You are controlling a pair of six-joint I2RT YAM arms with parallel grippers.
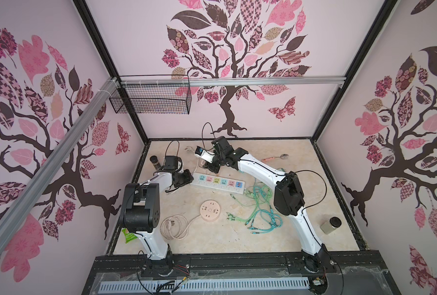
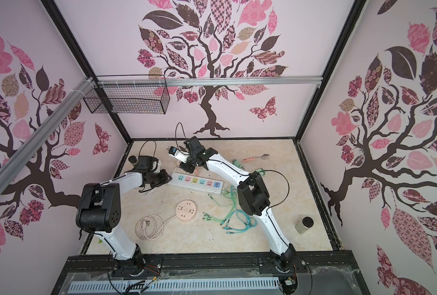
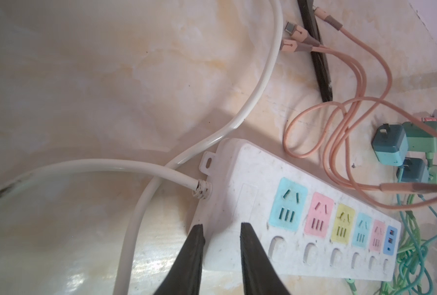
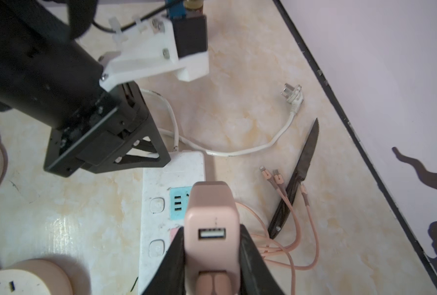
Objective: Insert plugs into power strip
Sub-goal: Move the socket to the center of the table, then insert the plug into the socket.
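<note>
We see the right claw [image 4: 211,228] closed on the peach-pink plug [image 4: 211,204], one finger on each flank. The plug's USB port faces the wrist camera and its prongs are hidden on the far side. Directly beneath this claw lies the power strip [image 4: 158,178]. The plug covers part of the blue socket face [image 4: 177,204] nearest the cord end, and we cannot tell whether it touches the strip. Beyond it, at the strip's cord end, sits the left claw [image 3: 221,227]. Its fingers stand slightly apart and straddle the strip's corner, one outside the short edge and one over the white top, but we cannot tell whether they actually pinch it. Past the left claw, beyond the strip's far long edge, teal plugs [image 3: 391,148] and a mint green plug [image 3: 425,139] huddle together, partly hiding one another and crossed by the peach cable [image 3: 416,187]. Beside the right claw a dark knife [image 4: 304,163] lies on the bench [image 4: 238,76]. In both top views the held plug is partly visible beside the wrist.
</note>
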